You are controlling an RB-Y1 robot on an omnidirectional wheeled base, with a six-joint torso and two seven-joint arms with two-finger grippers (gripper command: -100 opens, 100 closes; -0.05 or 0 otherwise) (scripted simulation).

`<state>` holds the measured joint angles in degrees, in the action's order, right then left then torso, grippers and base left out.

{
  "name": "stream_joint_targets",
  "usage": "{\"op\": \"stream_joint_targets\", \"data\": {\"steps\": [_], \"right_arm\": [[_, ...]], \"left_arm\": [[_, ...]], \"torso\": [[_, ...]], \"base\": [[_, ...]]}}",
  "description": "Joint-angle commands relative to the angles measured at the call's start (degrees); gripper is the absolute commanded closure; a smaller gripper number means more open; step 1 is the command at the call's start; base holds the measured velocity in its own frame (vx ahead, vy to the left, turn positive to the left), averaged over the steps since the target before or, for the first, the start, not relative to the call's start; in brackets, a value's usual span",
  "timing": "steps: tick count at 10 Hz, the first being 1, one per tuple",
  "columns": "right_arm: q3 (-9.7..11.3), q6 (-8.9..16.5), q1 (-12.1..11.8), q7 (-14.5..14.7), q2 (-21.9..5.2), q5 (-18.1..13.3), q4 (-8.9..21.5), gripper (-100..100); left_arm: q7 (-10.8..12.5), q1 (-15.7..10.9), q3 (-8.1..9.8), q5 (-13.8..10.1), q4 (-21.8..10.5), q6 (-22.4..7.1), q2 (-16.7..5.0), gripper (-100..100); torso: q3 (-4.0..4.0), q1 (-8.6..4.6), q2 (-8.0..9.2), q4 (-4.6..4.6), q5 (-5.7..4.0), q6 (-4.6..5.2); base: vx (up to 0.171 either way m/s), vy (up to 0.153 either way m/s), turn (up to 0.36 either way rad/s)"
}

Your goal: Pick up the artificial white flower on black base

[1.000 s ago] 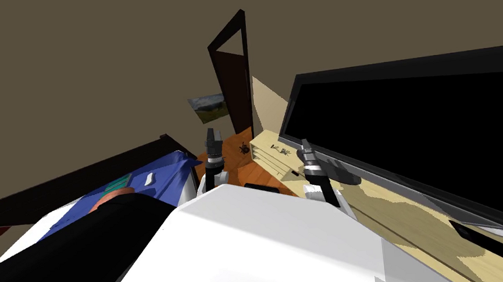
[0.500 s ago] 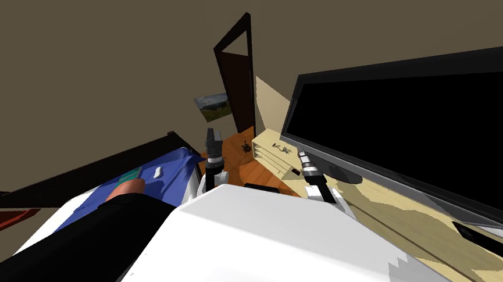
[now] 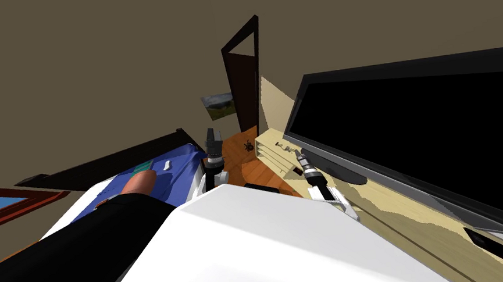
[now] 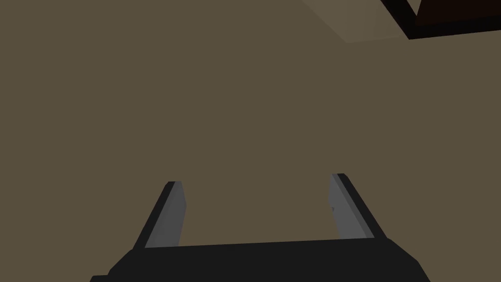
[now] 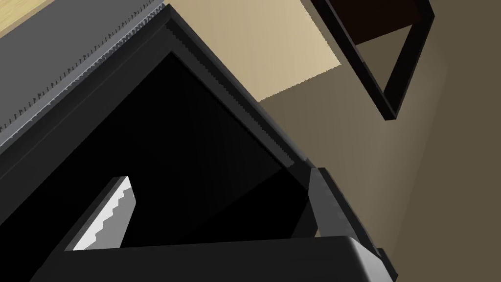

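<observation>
Approach step. Right tool (image 3: 301,155) spread, low over the pale surface (image 3: 405,219) beside the TV (image 3: 419,130). Flower (image 3: 285,146) likely the small sprig at 11 o'clock, near. Next: ease forward, straddle its base. Left tool (image 4: 254,178) spread too.

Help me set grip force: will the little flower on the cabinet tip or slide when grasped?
Probably light: the flower looks tiny beside the television. It may well tip or slide, sitting loose on the smooth, flat cabinet.

One television (image 3: 418,124), one bed (image 3: 180,170), two pincers (image 4: 255,179) (image 5: 221,175).
</observation>
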<state>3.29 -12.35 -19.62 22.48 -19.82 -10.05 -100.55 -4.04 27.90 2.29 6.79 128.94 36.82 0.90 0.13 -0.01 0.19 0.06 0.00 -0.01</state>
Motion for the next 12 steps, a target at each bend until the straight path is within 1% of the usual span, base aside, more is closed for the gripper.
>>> {"op": "stream_joint_targets", "data": {"steps": [1, 2, 3, 4, 5, 6, 7, 8, 9, 10, 12], "right_arm": [[-0.1, 1.0, 0.3, 0.9, -1.0, -0.9, 2.9, -100], [-0.1, 2.2, 1.2, 2.8, -2.7, -2.8, 4.3, -100], [-0.1, 2.2, 1.2, 2.8, -2.7, -2.8, 6.2, -100], [-0.1, 2.2, 1.2, 2.8, -2.7, -2.8, 6.7, -100], [-0.1, 3.3, 2.2, 4.7, -4.4, -4.7, 9.1, -100], [-0.1, 3.3, 2.2, 4.7, -4.4, -4.7, 10.4, -100], [-0.1, 3.3, 2.2, 4.7, -4.4, -4.7, 10.7, -100], [-0.1, 4.4, 3.1, 6.6, -6.0, -6.5, 12.9, -100], [-0.1, 4.4, 3.1, 6.6, -6.0, -6.5, 14.3, -100], [-0.1, 4.4, 3.1, 6.6, -6.0, -6.5, 14.8, -100], [-0.1, 4.4, 3.1, 6.6, -6.0, -6.5, 14.8, -100]], "left_arm": [[0.0, 0.0, 0.00, 0.0, 0.0, 0.0, 0.0, 0], [0.0, 0.0, 0.00, 0.0, 0.0, 0.0, 0.0, 0], [0.0, 0.0, 0.00, 0.0, 0.0, 0.0, 0.0, 0], [0.0, 0.0, 0.00, 0.0, 0.0, 0.0, 0.0, 0], [0.0, 0.0, 0.01, 0.0, 0.0, 0.0, 0.0, 0], [0.0, 0.0, 0.00, 0.0, 0.0, 0.0, 0.0, 0], [0.0, 0.0, 0.00, 0.0, 0.0, 0.0, 0.0, 0], [0.0, 0.0, 0.00, 0.0, 0.0, 0.0, 0.0, 0], [0.0, 0.0, 0.00, 0.0, 0.0, 0.0, 0.0, 0], [0.0, 0.0, 0.00, 0.0, 0.0, 0.0, 0.0, 0], [0.0, 0.0, 0.01, 0.0, 0.0, 0.0, 0.0, 0]], "torso": [[0.00, 0.00, 0.00, 0.00, 0.00, 0.00], [-0.10, 0.00, -0.17, -0.04, 0.00, 0.03], [-0.15, 0.08, -0.25, -0.06, 0.02, 0.00], [-0.15, 0.04, -0.25, -0.06, 0.01, 0.02], [-0.13, -0.05, -0.22, -0.06, 0.00, 0.04], [-0.15, 0.03, -0.25, -0.06, 0.01, 0.01], [-0.14, 0.01, -0.24, -0.06, 0.01, 0.03], [-0.14, 0.01, -0.22, -0.06, 0.00, 0.02], [-0.14, 0.01, -0.24, -0.06, 0.01, 0.02], [-0.16, 0.07, -0.26, -0.07, 0.01, 0.01], [-0.13, 0.01, -0.22, -0.05, 0.01, 0.03]], "base": [[0.013, 0.015, 0.043], [0.016, 0.042, 0.118], [0.009, 0.025, 0.070], [-0.002, -0.005, -0.014], [0.010, 0.028, 0.079], [0.007, 0.020, 0.056], [0.004, 0.012, 0.034], [0.008, 0.022, 0.062], [0.014, 0.037, 0.105], [0.007, 0.019, 0.054], [0.000, 0.001, 0.003]]}}
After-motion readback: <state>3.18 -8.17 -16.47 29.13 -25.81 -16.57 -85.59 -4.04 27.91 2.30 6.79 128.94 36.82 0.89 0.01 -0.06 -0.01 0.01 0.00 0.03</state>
